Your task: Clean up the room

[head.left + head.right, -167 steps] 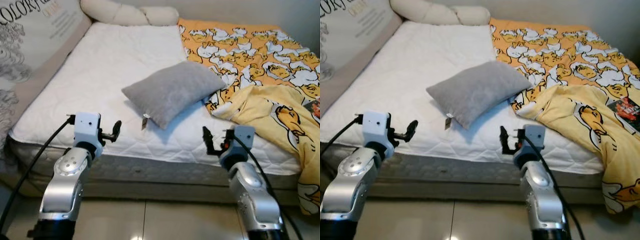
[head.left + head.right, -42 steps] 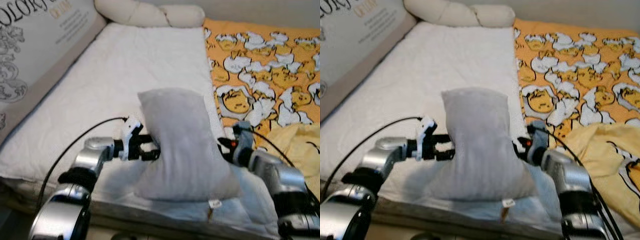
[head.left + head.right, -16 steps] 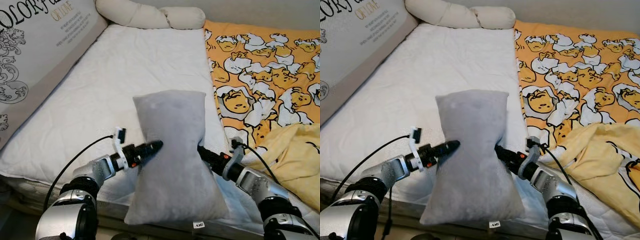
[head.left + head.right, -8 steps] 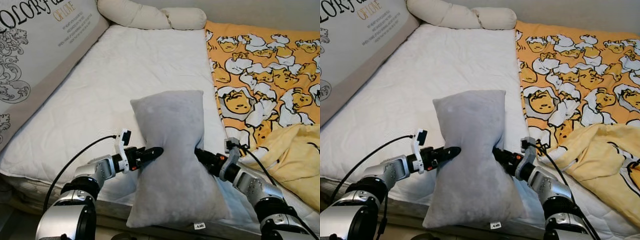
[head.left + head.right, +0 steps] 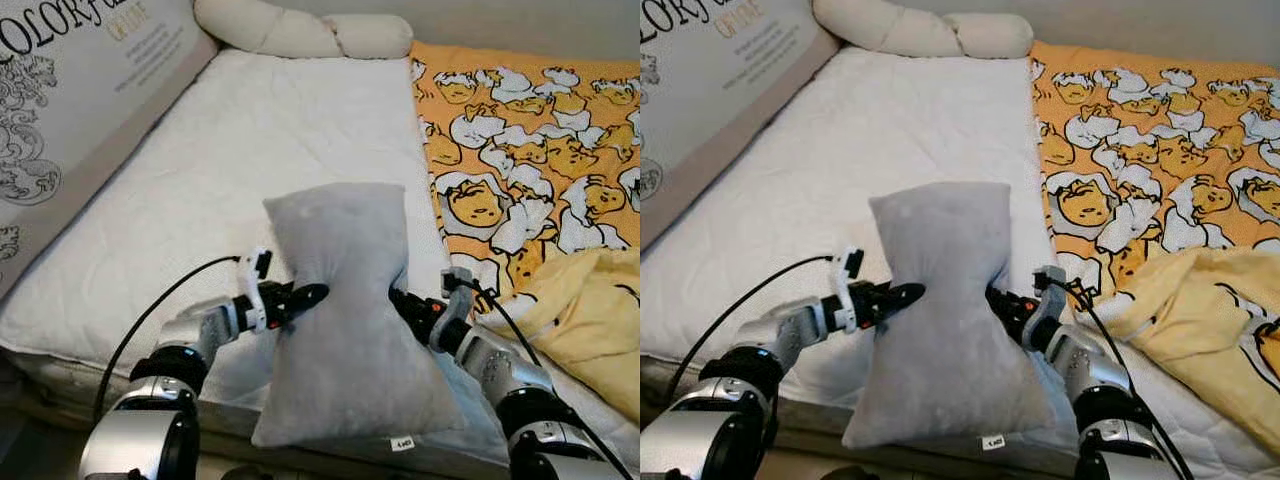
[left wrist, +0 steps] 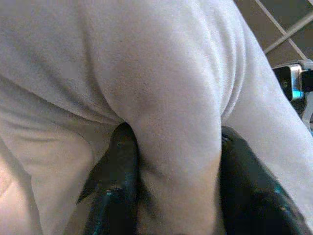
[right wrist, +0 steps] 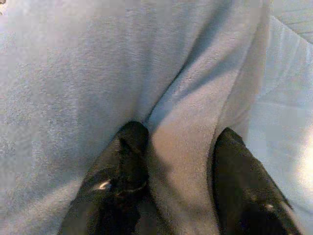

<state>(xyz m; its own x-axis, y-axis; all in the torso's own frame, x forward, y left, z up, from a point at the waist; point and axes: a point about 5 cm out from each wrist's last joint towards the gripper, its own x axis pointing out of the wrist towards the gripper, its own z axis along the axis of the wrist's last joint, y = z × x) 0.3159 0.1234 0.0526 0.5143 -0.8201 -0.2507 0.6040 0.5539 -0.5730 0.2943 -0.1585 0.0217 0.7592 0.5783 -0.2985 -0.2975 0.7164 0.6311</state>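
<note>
Grey pillow (image 5: 345,310) stands upright over the near edge of the bed (image 5: 250,150), long axis vertical, pinched at its waist. Left gripper (image 5: 300,296) and right gripper (image 5: 400,300) each clamp a fold. Carrying is underway; next, probably a lift toward the bolster (image 5: 300,30) at the head.

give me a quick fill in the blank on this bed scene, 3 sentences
Both end effectors, left and right, pinch the ____ pillow.
The duck blanket lies on the robot's ____ side of the bed.
The pillow is squeezed narrowest at its ____.

Missing words: grey; right; middle
</note>
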